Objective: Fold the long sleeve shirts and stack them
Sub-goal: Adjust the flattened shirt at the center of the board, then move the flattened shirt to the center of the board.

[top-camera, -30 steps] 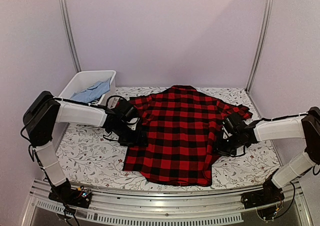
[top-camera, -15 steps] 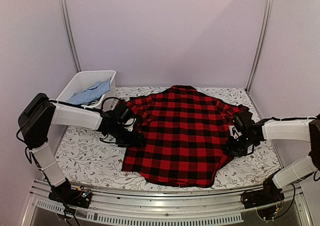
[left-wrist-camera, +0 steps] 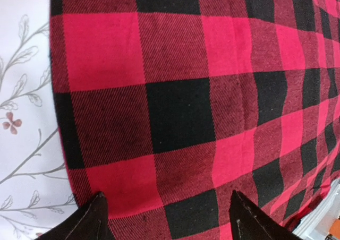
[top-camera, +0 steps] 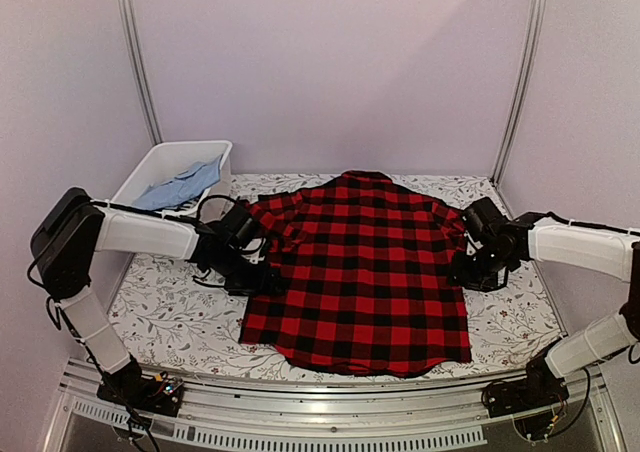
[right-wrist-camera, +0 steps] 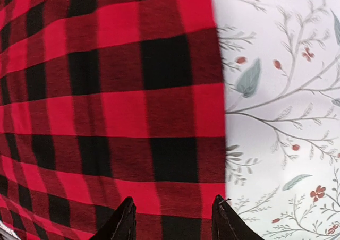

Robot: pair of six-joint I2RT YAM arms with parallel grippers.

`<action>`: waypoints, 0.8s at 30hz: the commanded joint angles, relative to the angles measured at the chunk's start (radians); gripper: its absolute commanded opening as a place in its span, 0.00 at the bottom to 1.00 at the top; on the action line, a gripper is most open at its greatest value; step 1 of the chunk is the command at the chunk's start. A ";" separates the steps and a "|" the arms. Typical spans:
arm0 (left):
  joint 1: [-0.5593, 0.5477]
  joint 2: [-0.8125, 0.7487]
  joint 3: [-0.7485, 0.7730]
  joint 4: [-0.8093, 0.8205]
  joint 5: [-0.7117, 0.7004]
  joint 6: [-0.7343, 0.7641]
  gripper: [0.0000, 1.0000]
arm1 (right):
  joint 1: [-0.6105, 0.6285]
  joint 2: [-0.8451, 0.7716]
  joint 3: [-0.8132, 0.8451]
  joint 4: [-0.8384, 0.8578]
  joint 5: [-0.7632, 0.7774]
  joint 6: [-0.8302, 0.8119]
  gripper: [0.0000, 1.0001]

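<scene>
From above, the red-and-black check shirt lies spread out on the flowery table. My left pincer is at its left edge and my right pincer at its right edge. My left wrist sees my fingers apart over the cloth. My right wrist sees my fingers apart over the shirt's edge.

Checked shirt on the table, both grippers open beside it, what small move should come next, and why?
Probably lower the right gripper and pinch the right edge of the shirt, to fold that side inward. The shirt lies flat on the table, the right jaws stand apart above that edge holding nothing, and the left gripper hovers open over the opposite side.
</scene>
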 commanded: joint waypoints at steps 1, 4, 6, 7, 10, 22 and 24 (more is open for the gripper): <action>0.013 -0.031 0.065 -0.087 -0.047 -0.007 0.78 | 0.110 0.027 0.081 -0.015 0.019 0.007 0.47; 0.014 -0.028 0.095 -0.117 -0.105 -0.011 0.77 | 0.185 0.079 0.103 0.046 -0.002 0.026 0.48; 0.018 -0.026 0.104 -0.117 -0.126 -0.013 0.76 | 0.226 0.124 0.118 0.089 -0.013 0.035 0.48; 0.024 -0.018 0.112 -0.122 -0.127 -0.014 0.74 | 0.245 0.152 0.126 0.106 -0.018 0.040 0.48; 0.031 0.007 0.112 -0.140 -0.148 -0.023 0.70 | 0.291 0.229 0.139 0.150 -0.033 0.045 0.46; -0.035 -0.006 -0.030 -0.123 -0.158 -0.144 0.63 | 0.303 0.296 -0.029 0.270 -0.079 0.051 0.46; -0.064 -0.013 -0.054 -0.120 -0.153 -0.169 0.61 | 0.304 0.275 -0.077 0.275 -0.088 0.067 0.47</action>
